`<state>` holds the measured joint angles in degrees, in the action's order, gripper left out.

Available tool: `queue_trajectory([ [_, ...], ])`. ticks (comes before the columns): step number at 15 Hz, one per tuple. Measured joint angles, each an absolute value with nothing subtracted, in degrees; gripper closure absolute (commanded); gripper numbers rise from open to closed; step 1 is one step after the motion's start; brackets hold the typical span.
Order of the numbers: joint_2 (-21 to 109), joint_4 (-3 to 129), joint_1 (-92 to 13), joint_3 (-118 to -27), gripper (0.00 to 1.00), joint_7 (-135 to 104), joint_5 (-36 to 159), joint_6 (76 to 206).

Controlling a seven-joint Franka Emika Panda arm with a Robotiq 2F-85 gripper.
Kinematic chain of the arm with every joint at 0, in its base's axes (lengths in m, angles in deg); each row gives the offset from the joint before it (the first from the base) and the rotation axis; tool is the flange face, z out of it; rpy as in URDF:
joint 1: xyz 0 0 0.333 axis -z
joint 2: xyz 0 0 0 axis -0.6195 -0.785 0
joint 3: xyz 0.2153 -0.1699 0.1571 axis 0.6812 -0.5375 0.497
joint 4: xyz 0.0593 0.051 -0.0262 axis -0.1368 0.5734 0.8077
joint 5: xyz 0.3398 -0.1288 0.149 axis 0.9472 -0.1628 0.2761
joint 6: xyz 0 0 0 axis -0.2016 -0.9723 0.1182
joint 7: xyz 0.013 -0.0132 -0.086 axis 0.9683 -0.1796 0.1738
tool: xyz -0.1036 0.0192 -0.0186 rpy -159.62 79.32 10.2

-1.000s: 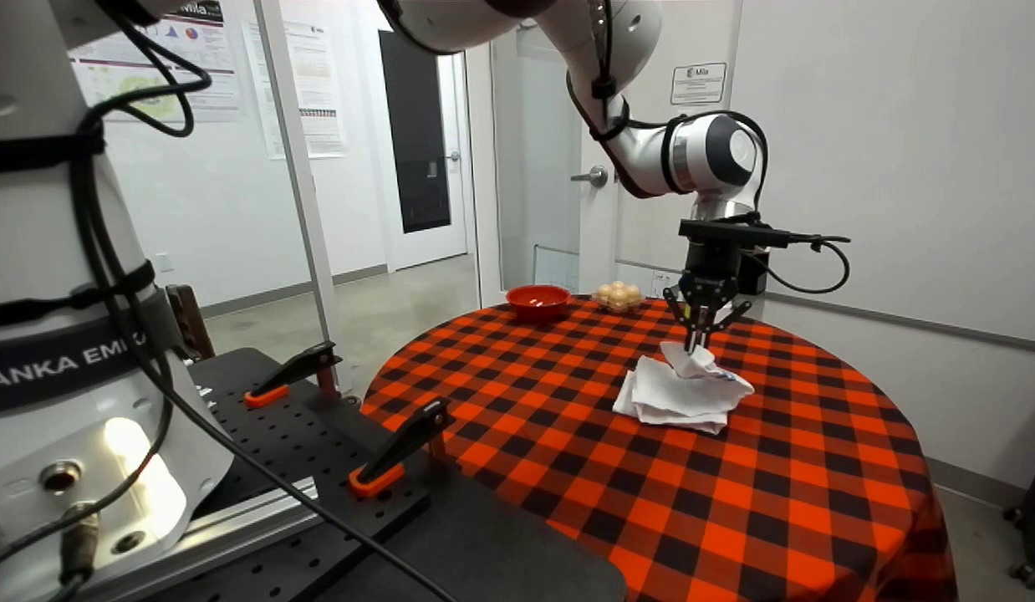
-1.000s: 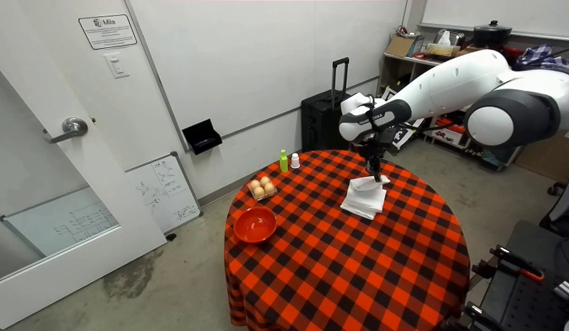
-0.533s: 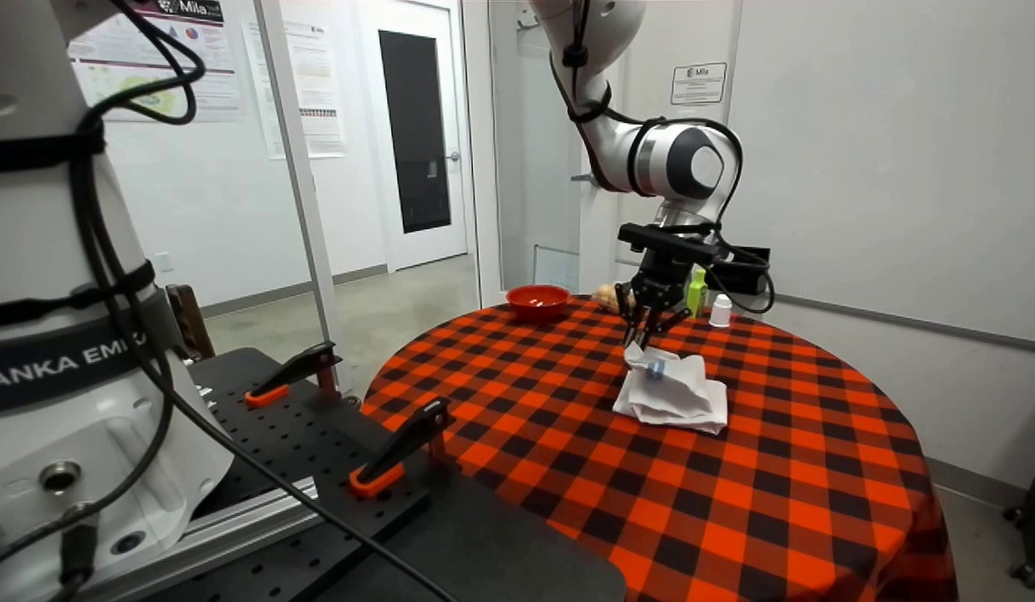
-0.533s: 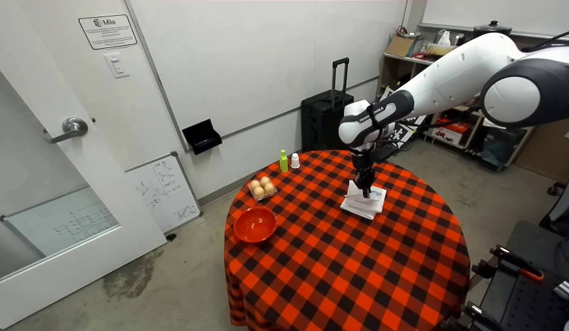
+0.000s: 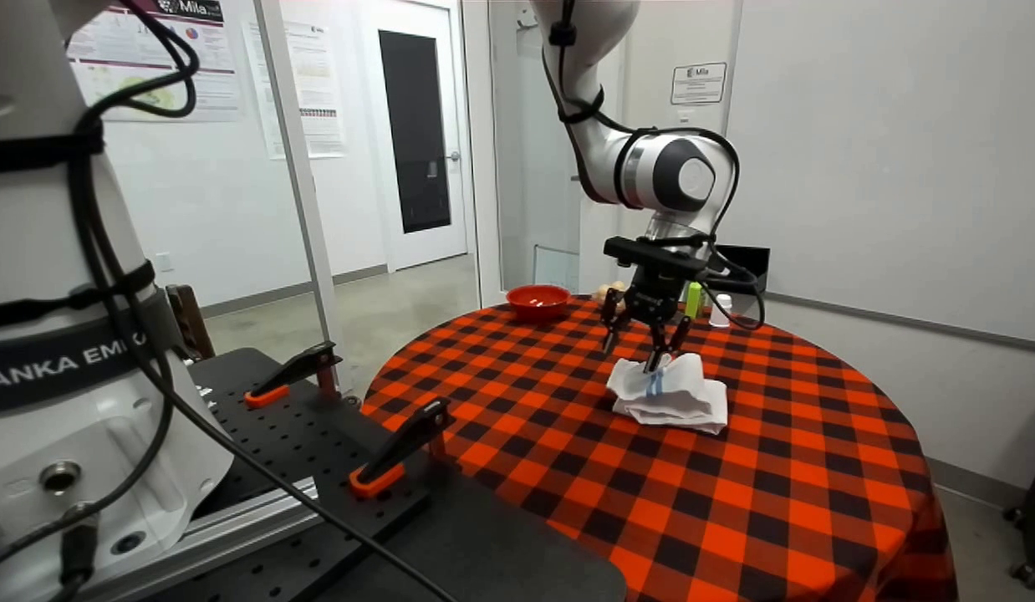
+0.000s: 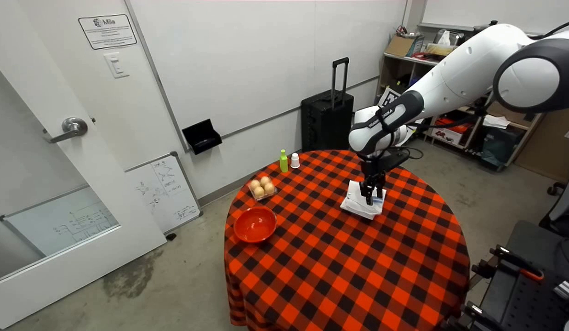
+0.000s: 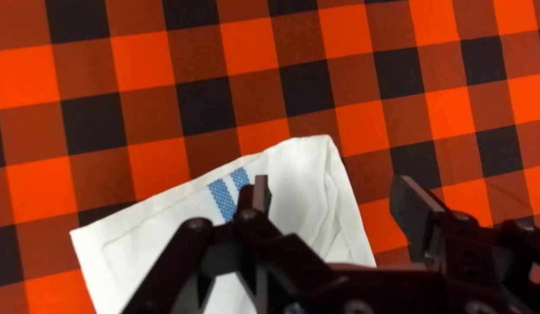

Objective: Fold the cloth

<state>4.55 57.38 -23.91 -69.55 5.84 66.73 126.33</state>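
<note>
The white cloth [image 5: 683, 403] lies in a folded stack on the red-and-black checkered tablecloth, its upper layer a little raised in an exterior view. Two blue stripes [image 7: 222, 200] show near its edge in the wrist view. My gripper [image 5: 629, 355] stands open just over the cloth, its fingers spread wide and nothing gripped between them. In the wrist view one finger [image 7: 261, 192] is above the cloth beside the stripes, while the opposite finger [image 7: 411, 205] is past the cloth's edge, over the tablecloth. The gripper [image 6: 374, 198] hides part of the cloth in an exterior view.
Toward the table's edge sit a red bowl [image 6: 255, 226], a clear box of eggs [image 6: 262, 188], a green bottle [image 6: 283, 162] and a small white bottle [image 6: 295, 161]. A black workbench with clamps [image 5: 400, 451] adjoins the robot's base.
My gripper carried the cloth's striped end across the stack, then opened and let it go. The striped end now rests on top of the stack.
</note>
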Motion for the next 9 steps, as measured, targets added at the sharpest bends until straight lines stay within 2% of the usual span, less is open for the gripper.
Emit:
queue_trajectory([
  [9,14.0,69.2,-21.2,-68.8,0.0,5.5,72.5,131.5],
])
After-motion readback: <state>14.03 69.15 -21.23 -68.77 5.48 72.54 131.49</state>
